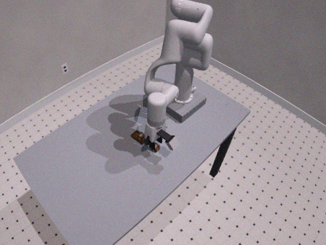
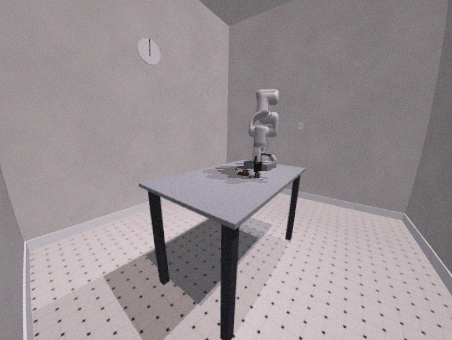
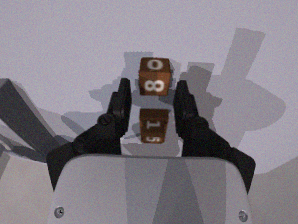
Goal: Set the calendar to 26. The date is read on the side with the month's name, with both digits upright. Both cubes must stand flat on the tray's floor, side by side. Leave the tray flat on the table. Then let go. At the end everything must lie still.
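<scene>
My gripper [image 1: 155,143] [image 2: 257,169] [image 3: 153,90] points down, fingers partly apart, open, nothing clamped. In the wrist view, a brown wooden cube [image 3: 154,76] shows a white 0 and 8 just beyond the fingertips; a cube [image 1: 156,148] [image 2: 257,175] also shows below the gripper in the top and exterior views. A second brown cube [image 3: 153,124], with 1 and 5, appears between the fingers and nearer the palm; no tray rim shows around it. The brown tray [image 1: 135,135] [image 2: 240,174] is left of the gripper, with a small lighter piece on it, too small to identify. The month's name is unreadable.
The grey table [image 1: 90,194] [image 2: 200,192] carries the arm's base block [image 1: 191,108] behind the gripper. A flat black piece [image 1: 165,135] shows right of the gripper. A dark bar [image 3: 24,116] crosses the left of the wrist view. The arm's shadows fall across the table.
</scene>
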